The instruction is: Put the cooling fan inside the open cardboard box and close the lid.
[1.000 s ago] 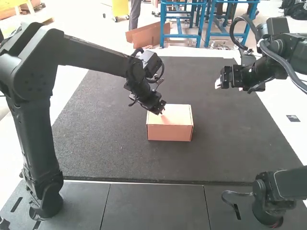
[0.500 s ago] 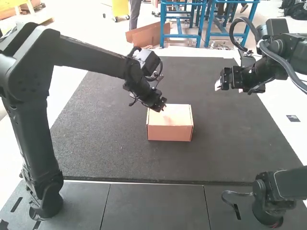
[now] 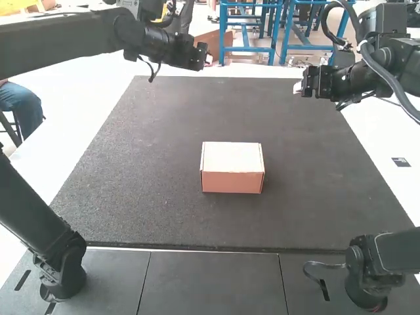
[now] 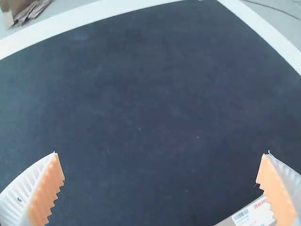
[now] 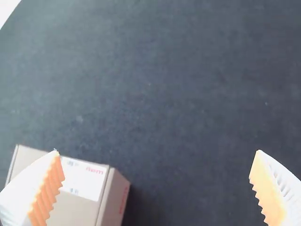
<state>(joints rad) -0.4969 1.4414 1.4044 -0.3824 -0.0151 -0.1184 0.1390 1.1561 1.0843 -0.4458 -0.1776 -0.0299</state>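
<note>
A small cardboard box (image 3: 232, 167) sits in the middle of the black mat (image 3: 131, 170) with its lid down flat. No fan shows outside it. My left gripper (image 3: 202, 57) hangs high over the mat, well above the box. In the left wrist view its ribbed fingers (image 4: 44, 188) stand wide apart with nothing between them, and a corner of the box (image 4: 249, 217) shows. My right gripper (image 3: 300, 86) hovers above the mat's far right side. The right wrist view has its fingers (image 5: 270, 188) spread wide and empty, with the box (image 5: 80, 197) below.
The mat covers most of the table; white table surface (image 3: 387, 141) borders it on the right and left. A flat piece of cardboard (image 3: 216, 42) lies beyond the mat's far edge. A person's leg (image 3: 20, 105) shows at the left edge.
My left gripper has lifted off the box's top left corner and risen almost straight up. The right gripper has risen a little. The box has not moved.
</note>
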